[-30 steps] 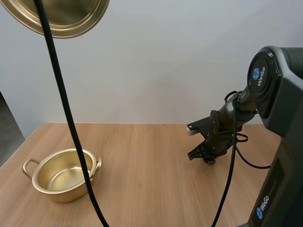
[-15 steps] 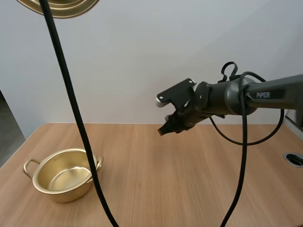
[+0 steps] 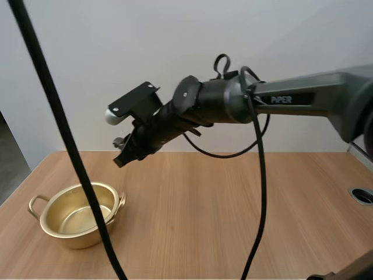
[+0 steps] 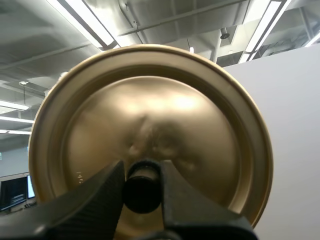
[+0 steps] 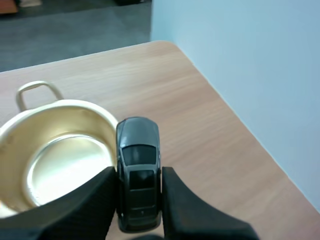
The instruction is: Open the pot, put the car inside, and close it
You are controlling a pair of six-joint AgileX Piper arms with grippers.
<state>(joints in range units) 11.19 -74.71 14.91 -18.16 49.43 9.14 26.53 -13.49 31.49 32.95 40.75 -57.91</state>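
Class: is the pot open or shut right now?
Open. The pot shows its bare inside; the left fingers hold the lid by its knob.

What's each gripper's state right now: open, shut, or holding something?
Left gripper: shut on the lid.
Right gripper: shut on the car.

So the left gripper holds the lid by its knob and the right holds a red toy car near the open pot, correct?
Not red: the right wrist view shows the toy car in the right gripper is dark grey. The left gripper does hold the lid.
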